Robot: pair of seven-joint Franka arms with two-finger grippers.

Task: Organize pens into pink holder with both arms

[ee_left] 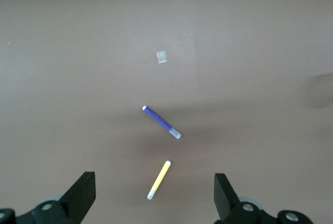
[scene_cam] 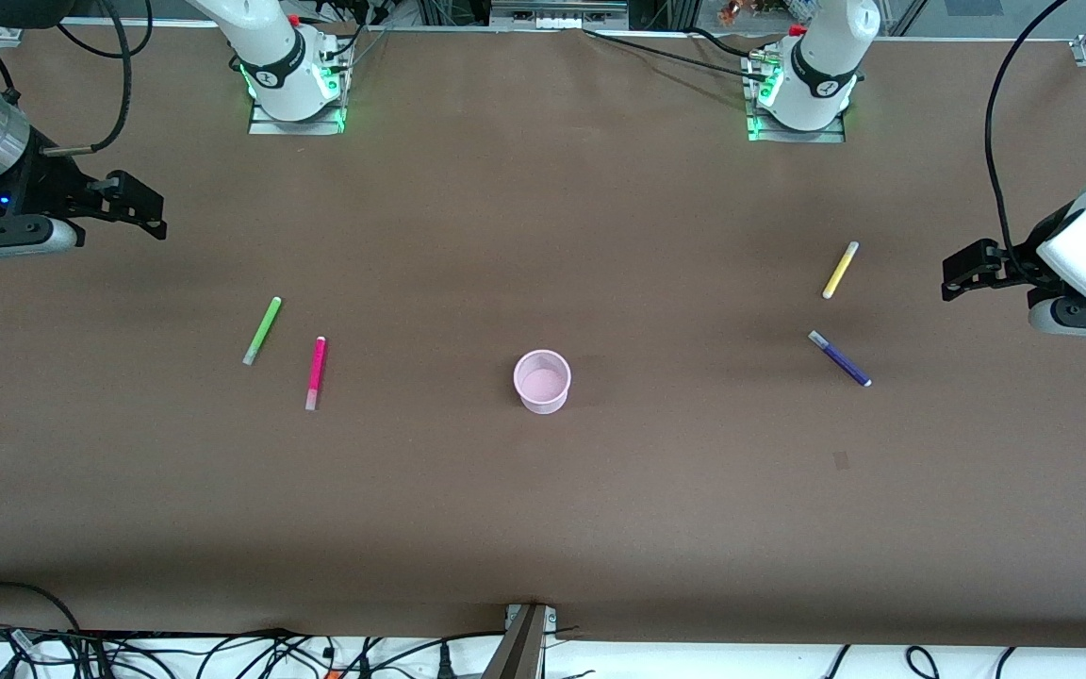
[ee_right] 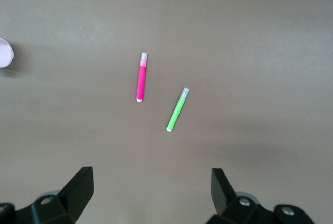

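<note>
Centrally, the pink holder (scene_cam: 542, 380) stands empty; four pens lie flat around it. Left gripper (scene_cam: 962, 271) and right gripper (scene_cam: 140, 203) hover open-jawed at the table ends.

Brown desk (scene_cam: 543, 509). Pale pink holder (scene_cam: 542, 381). Green pen (scene_cam: 262, 330), magenta-pink pen (scene_cam: 316, 372), yellow pen (scene_cam: 840, 270), dark purple pen (scene_cam: 840, 358), each with a pale grey or white end. Black left end effector (ee_left: 155, 195) and right end effector (ee_right: 152, 193) on white arms with black bands.

On your brown table (scene_cam: 543, 236) lie green (scene_cam: 262, 330), magenta (scene_cam: 316, 372), yellow (scene_cam: 840, 270) and purple pens (scene_cam: 840, 358), the pink holder (scene_cam: 542, 381) upright between the pairs.
</note>
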